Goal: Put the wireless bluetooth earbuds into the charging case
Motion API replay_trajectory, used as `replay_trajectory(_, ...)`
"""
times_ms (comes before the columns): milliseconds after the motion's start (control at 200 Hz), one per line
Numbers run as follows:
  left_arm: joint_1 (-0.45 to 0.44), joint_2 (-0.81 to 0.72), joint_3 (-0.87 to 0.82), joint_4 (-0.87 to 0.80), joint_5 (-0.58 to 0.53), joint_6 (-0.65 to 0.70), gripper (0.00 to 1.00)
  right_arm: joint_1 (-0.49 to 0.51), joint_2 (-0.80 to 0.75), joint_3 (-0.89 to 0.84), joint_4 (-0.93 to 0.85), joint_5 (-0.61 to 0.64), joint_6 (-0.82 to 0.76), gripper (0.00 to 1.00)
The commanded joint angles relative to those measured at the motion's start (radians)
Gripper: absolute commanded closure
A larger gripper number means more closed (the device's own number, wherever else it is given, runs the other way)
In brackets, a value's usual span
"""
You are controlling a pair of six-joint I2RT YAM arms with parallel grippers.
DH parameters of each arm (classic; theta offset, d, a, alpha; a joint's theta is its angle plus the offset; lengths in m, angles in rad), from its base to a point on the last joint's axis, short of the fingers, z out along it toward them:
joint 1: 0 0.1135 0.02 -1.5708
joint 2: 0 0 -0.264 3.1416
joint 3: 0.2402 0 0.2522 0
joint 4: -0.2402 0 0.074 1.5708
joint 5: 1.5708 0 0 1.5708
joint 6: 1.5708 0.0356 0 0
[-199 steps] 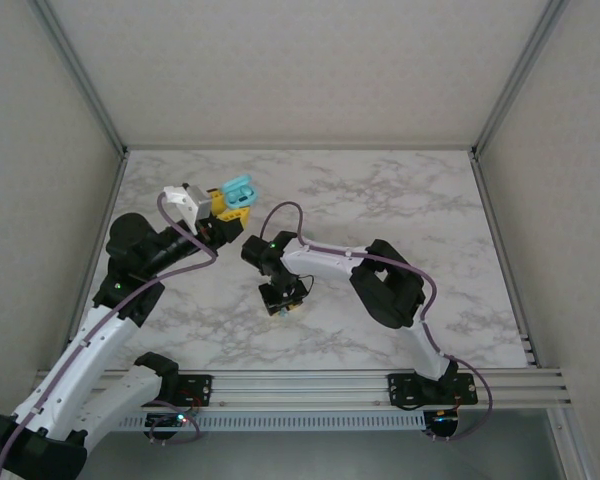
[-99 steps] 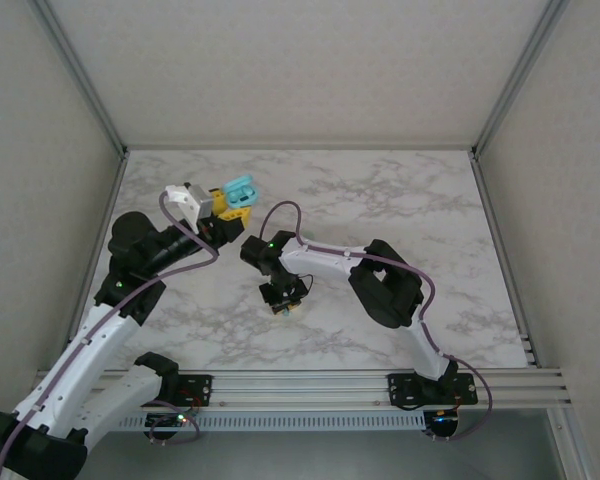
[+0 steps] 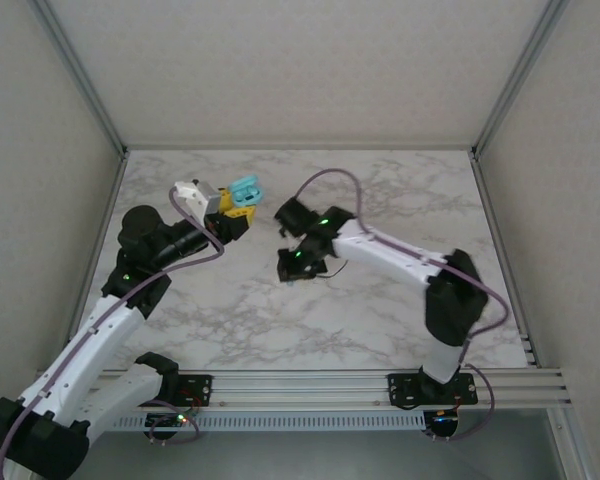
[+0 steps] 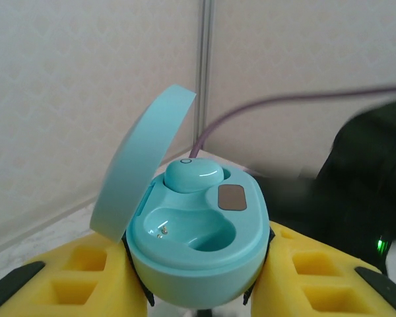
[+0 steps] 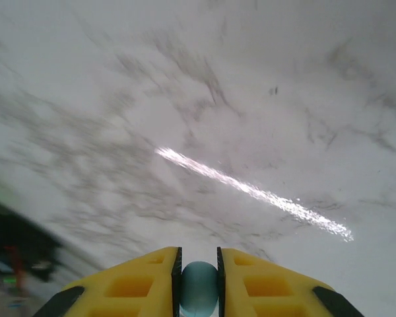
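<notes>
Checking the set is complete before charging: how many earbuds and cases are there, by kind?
earbud: 2 (one seated, one carried)
case: 1
total: 3

Cameras: one overhead, two wrist-mounted.
Overhead: high behind arm bases (image 3: 180, 385), facing down on desk (image 3: 280, 325). Wrist views: close along their fingers (image 5: 270, 284); right one shares the desk.

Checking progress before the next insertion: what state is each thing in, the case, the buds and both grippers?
charging case: lid open, held by the left gripper.
seated earbud: in the far socket.
near socket: empty.
second earbud: teal, pinched between yellow fingers.
left gripper: shut on the charging case.
right gripper: shut on the second earbud.
</notes>
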Motion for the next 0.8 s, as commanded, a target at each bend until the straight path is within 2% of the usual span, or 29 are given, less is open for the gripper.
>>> replay_trajectory(0,0.001,0.04,0.011,0.023,0.027,0.003,0.71,-0.083,-0.134,-0.045,0.124,-0.179,0.057,0.77)
replay_trajectory(110,-0.011,0.086,0.012,0.031,0.038,0.012,0.71,-0.179,-0.233,-0.052,0.179,-0.314,0.087,0.76)
replay_trajectory(200,-0.025,0.118,0.01,0.046,0.042,0.014,0.71,-0.225,-0.286,-0.024,0.184,-0.376,0.098,0.76)
replay_trajectory(365,-0.061,0.164,0.015,0.06,0.045,0.038,0.71,-0.249,-0.336,0.043,0.235,-0.448,0.138,0.75)
replay_trajectory(460,-0.082,0.192,0.022,0.066,0.045,0.05,0.71,-0.248,-0.334,0.053,0.332,-0.506,0.199,0.75)
replay_trajectory(796,-0.139,0.253,0.058,0.067,0.052,0.089,0.71,-0.222,-0.27,0.103,0.374,-0.483,0.217,0.75)
